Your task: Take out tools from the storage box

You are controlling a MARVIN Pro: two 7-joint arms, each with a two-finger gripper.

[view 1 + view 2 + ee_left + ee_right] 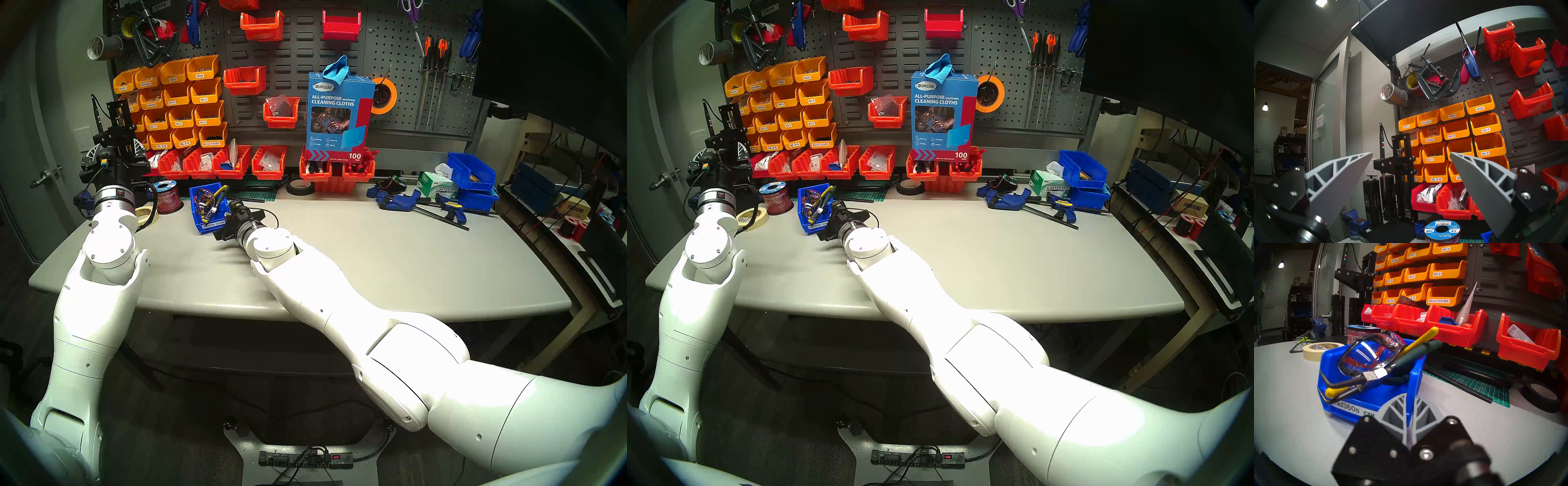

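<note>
Bench (pixel 373 258) is a grey tabletop, mostly bare in the middle. Pegboard wall (pixel 390 51) at the far edge carries rows of yellow bins (pixel 176 101) and red bins (pixel 234 163), with a box of cleaning cloths (pixel 339 115) standing on two red bins. Larger blue bins (pixel 471 173) and bar clamps (pixel 424 203) sit far right; masking tape roll (pixel 1322 349) and wire spool (pixel 168 197) far left.

Storage box (pixel 1364 402): small blue bin, far left of centre, white label strip on its front lip. Safety glasses (pixel 1371 355) lie on top, yellow-handled cutters (pixel 1417 341) and dark green-handled pliers (pixel 1415 355) poke out over the rim.

Right gripper (pixel 1409 405) is pinching the box's right wall, fingers pressed together on it. Left gripper (pixel 1411 155) is raised at the left, fingers spread, holding nothing.
</note>
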